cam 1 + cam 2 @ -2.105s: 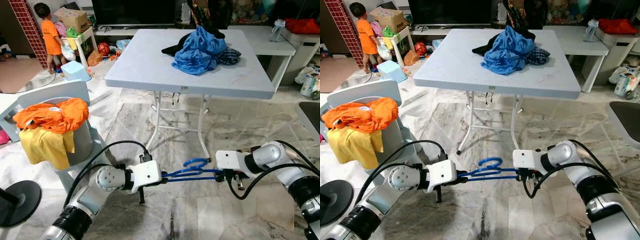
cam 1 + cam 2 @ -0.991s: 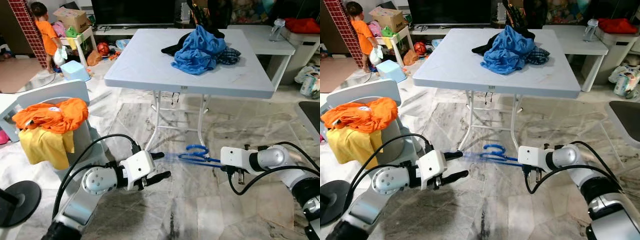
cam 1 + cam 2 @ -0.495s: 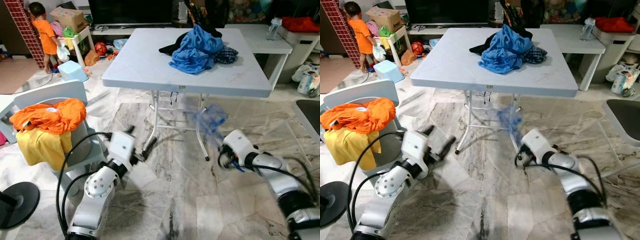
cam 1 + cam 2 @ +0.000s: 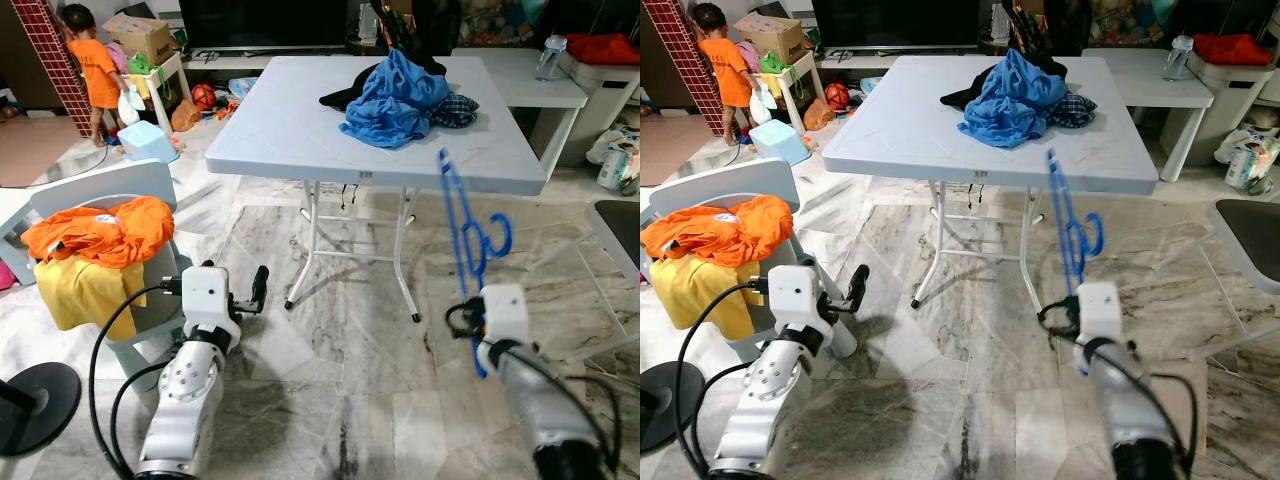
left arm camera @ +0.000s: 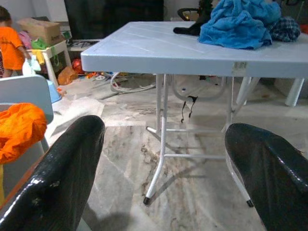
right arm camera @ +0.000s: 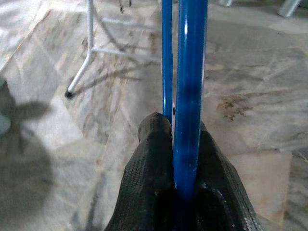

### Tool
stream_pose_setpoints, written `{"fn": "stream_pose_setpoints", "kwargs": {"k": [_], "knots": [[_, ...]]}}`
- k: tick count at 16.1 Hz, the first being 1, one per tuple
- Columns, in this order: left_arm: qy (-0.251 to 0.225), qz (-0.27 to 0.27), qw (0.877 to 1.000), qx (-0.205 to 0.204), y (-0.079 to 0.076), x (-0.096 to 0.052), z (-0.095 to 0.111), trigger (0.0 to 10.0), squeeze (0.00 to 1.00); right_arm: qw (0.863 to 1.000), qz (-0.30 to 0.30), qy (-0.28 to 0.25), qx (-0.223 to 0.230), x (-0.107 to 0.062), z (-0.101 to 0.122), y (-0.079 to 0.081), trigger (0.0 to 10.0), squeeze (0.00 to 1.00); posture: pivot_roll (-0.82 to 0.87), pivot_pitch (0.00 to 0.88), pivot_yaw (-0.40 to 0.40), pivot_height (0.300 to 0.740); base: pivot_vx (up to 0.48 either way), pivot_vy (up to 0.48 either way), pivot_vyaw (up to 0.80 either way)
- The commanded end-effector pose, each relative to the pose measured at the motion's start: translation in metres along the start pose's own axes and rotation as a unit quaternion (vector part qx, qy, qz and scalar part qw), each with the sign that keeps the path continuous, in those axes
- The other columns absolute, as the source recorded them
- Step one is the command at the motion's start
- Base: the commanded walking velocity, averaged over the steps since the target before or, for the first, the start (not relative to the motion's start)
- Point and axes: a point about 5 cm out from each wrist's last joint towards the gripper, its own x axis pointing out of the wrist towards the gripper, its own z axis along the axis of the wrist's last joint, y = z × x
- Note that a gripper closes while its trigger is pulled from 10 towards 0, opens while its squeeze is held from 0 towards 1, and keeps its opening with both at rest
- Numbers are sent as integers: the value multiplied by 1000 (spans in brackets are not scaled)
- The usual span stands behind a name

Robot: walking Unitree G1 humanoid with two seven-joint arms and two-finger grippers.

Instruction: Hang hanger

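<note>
Marble floor [image 6: 57, 96] lies behind right claw [image 6: 180, 144] pinching blue hanger [image 6: 190, 72].

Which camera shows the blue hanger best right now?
The left eye view: most of the hanger stands upright above the right gripper, hook included. The right eye view matches. The right wrist view shows just its bars clamped between the fingers.
</note>
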Motion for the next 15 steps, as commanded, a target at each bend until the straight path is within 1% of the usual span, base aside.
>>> {"fn": "stream_pose_setpoints", "kwargs": {"k": [1, 2, 3, 4, 6, 10, 15], "knots": [[6, -11, 1000, -10, -3, 4, 1, 10000, 1000, 999, -9, -32, 24, -4, 15, 8, 10000, 0, -162, 0, 40, 740, 0, 0, 0], [8, -18, 1000, -22, -5, 4, 2, 10000, 0, 999, -3, -50, 0, -5, 18, 12, 10000, 0, -162, 0, 40, 740, 0, 0, 0], [11, -16, 999, -28, -7, 5, 1, 10000, 0, 999, -5, -39, 33, -6, 19, 16, 10000, 0, -162, 0, 40, 740, 0, 0, 0], [15, -15, 999, -44, -9, 7, 0, 10000, 0, 999, -12, -35, 35, -7, 19, 18, 10000, 0, -162, 0, 39, 740, 0, 0, 0], [18, -22, 998, -54, -12, 10, 1, 10000, 0, 998, -16, -26, 49, -6, 18, 20, 10000, 0, -160, 0, 34, 740, 0, 0, 0], [21, -32, 996, -76, -14, 11, 2, 10000, 0, 998, -13, -28, 46, -6, 21, 23, 10000, 0, -161, 0, 36, 740, 0, 0, -800], [24, -46, 994, -92, -17, 13, 4, 10000, 0, 999, -13, -26, 46, -6, 21, 23, 10000, 0, -163, 0, 38, 740, 0, 0, -800]]}}
